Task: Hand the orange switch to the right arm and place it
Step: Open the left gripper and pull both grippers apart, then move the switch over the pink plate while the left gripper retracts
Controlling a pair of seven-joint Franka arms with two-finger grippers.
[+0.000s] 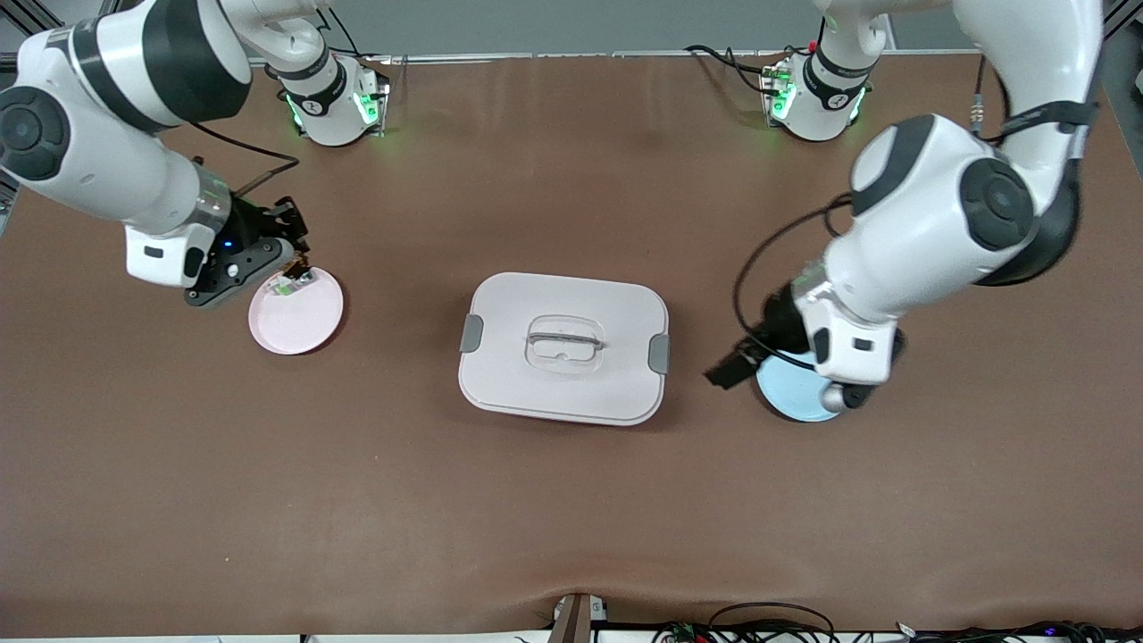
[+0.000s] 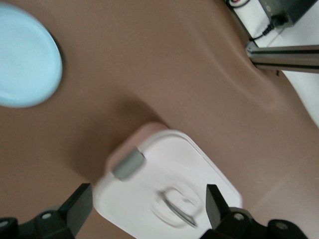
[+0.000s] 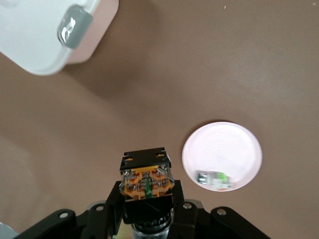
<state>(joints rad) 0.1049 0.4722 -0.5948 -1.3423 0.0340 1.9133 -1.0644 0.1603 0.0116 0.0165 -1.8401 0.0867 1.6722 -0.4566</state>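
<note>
Right gripper (image 3: 148,209) is clamped on the small black boxy orange switch (image 3: 146,180), up over the round pink plate (image 1: 308,321) at the right arm's end of the table; a small clear-and-green part (image 3: 215,179) lies on that plate. Left gripper (image 2: 144,206) is spread wide with nothing between its fingers, in the air beside the round light-blue plate (image 1: 790,393). White rectangular lidded container (image 1: 564,348) sits between the plates.

Two plates (image 1: 299,326) (image 1: 790,393), one lidded box (image 1: 563,348), one orange switch (image 3: 146,180).
</note>
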